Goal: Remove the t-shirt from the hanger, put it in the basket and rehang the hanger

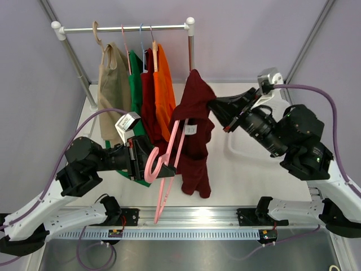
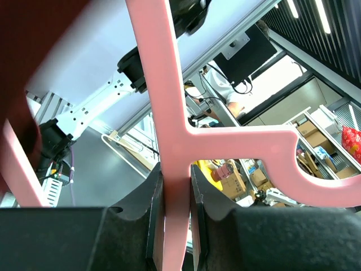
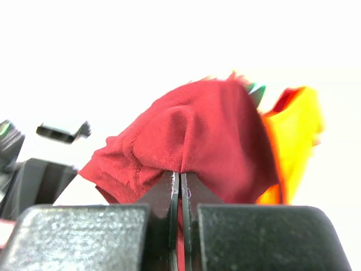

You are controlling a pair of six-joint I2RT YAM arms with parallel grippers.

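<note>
- Left tool (image 2: 175, 189) is clamped tight on the pink hanger (image 2: 169, 113), right on the stem just below where the hook curves off. Solid grip from what I can see.
- Right tool (image 3: 180, 182) is shut on a bunched fold of the maroon t-shirt (image 1: 194, 135), up at the shirt's top end.
- The shirt hangs in the air between the two arms, over the counter (image 1: 248, 180), well in front of the rack (image 1: 124, 27) at the far side with the other clothes on it. It's draped over the hanger, and most of the cloth dangles down toward the near edge.
- The bit that matters: the hanger's long axis is tipped steeply, with the hook end low and left in my left tool and one arm poking up and right into the shirt.
- So the shirt sits right of the left tool and left of the right tool, and the right arm is the one on the cloth.
- My guess is the pull has to go up and to the right, along that hanger arm, while the left holds firm.
</note>
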